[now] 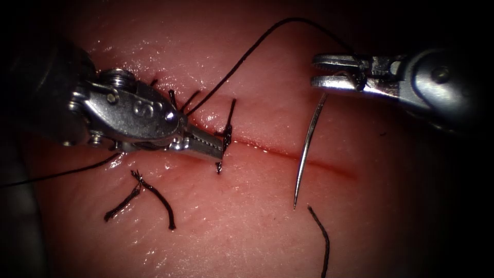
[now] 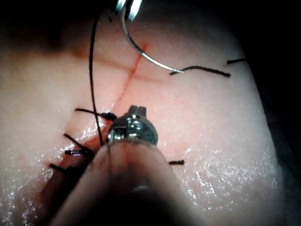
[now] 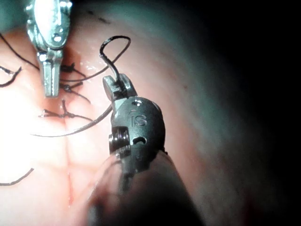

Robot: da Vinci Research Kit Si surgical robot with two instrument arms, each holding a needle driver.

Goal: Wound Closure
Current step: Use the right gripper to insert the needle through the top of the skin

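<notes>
Right tool (image 1: 329,72) fingers grip curved steel needle (image 1: 307,149) at swaged end, clear of pink tissue (image 1: 247,231); left tool (image 1: 216,146) fingers seemingly closed by stitch, empty.

My right tool (image 1: 329,72) holds the needle (image 1: 307,149) by its swaged end, hanging across the cut (image 1: 309,159); left tool (image 1: 206,145) crowds the stitches (image 1: 226,135). Thread (image 1: 247,54) arcs between us. Bare tissue (image 1: 242,216) lies open between cut ends (image 1: 141,198).

"IS" stamped on right tool wrist housing (image 3: 138,120).
</notes>
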